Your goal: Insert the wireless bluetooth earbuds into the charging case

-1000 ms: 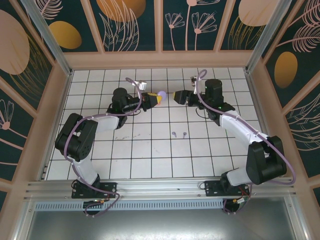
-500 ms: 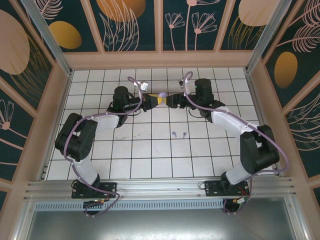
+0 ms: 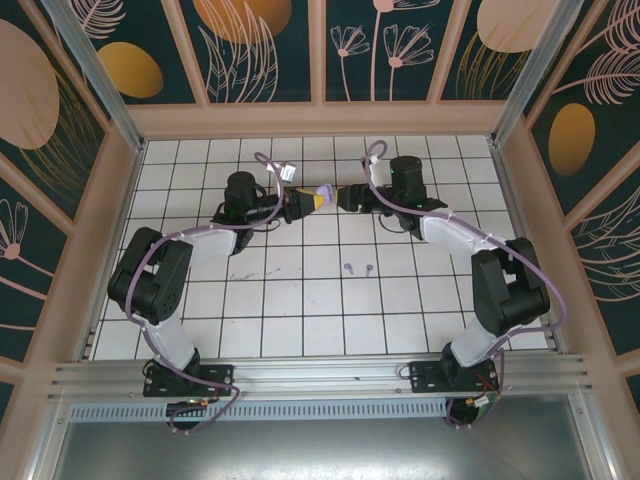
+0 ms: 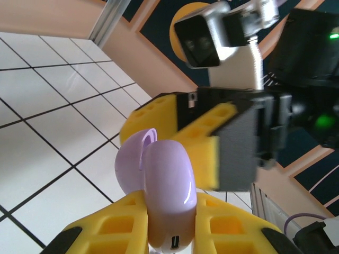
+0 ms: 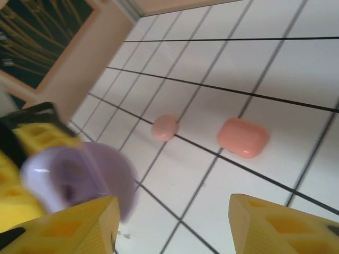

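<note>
Your right gripper [image 3: 343, 196] has come up just beside the purple case [image 4: 167, 180], jaws spread and empty, while the left gripper [image 3: 311, 198] pinches it, so a two-handed hold looks likely next.

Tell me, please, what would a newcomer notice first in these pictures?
The two claws meet tip to tip above the far middle of the table: the left claw is shut on an open lilac case, and the right claw faces it, jaws apart. Two tiny purple earbuds lie loose at mid-table.
</note>
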